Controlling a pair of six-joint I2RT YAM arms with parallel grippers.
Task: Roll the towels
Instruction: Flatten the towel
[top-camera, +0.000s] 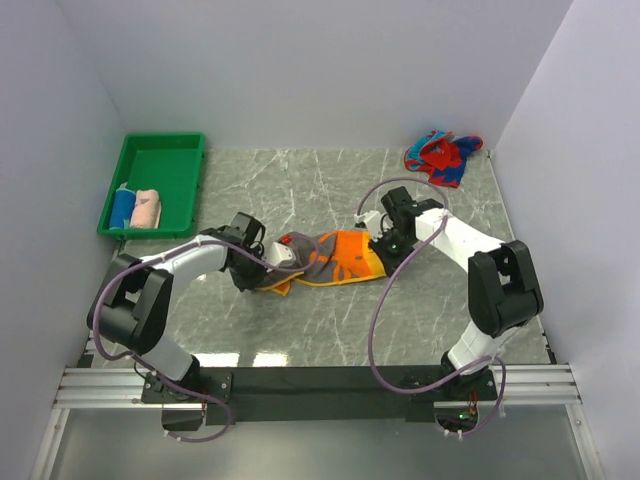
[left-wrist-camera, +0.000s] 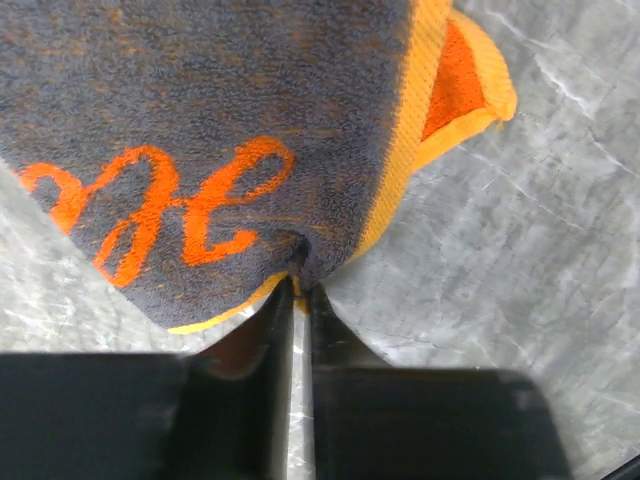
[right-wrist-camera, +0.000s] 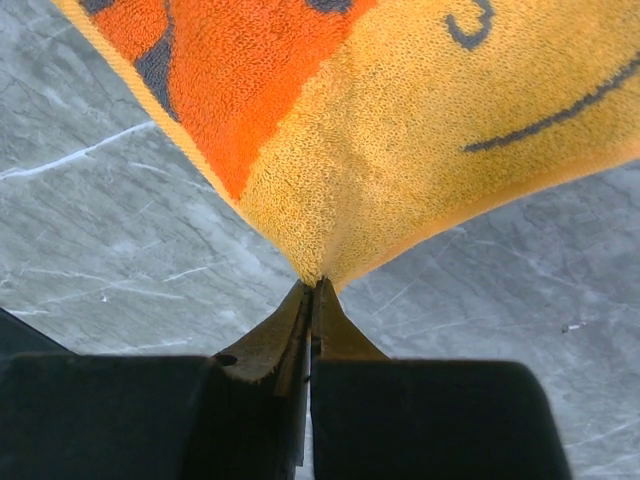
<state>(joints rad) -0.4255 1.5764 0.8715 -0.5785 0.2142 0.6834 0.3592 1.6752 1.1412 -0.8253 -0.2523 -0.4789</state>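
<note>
Lying mid-table: orange-and-grey terry cloth towel (top-camera: 330, 258), stretched lengthwise btwn both claws, long axis running left-right. Orange/yellow face w/ dark line print shows on its right half (right-wrist-camera: 400, 130); grey face w/ orange script lettering and yellow-orange hem shows on its left half (left-wrist-camera: 200, 130). One hem corner folds over at the left end. Whether the cloth clears the surface: cannot tell.

Left gripper (top-camera: 257, 264): jaws pressed together on the towel's left edge; fabric puckers at the pinch in the left wrist view (left-wrist-camera: 298, 290).

Right gripper (top-camera: 383, 246): jaws likewise clamped, nipping the yellow right-hand corner; cloth fans out from the tips (right-wrist-camera: 315, 290).

Red-and-blue patterned cloth towel (top-camera: 443, 155): crumpled heap, far right corner, well apart from both arms.

Blue cloth towel (top-camera: 122, 207): rolled, in near end of tray, left side.

Pale pink cloth towel (top-camera: 147, 208): rolled, just beside the blue one, on its right, touching or nearly so.

Green plastic tray (top-camera: 165, 165): rectangular, shallow, far left of table, against the left wall.

Grey marble-pattern tabletop (top-camera: 300, 330): bears all items above; white walls (top-camera: 300, 70) on three sides.
</note>
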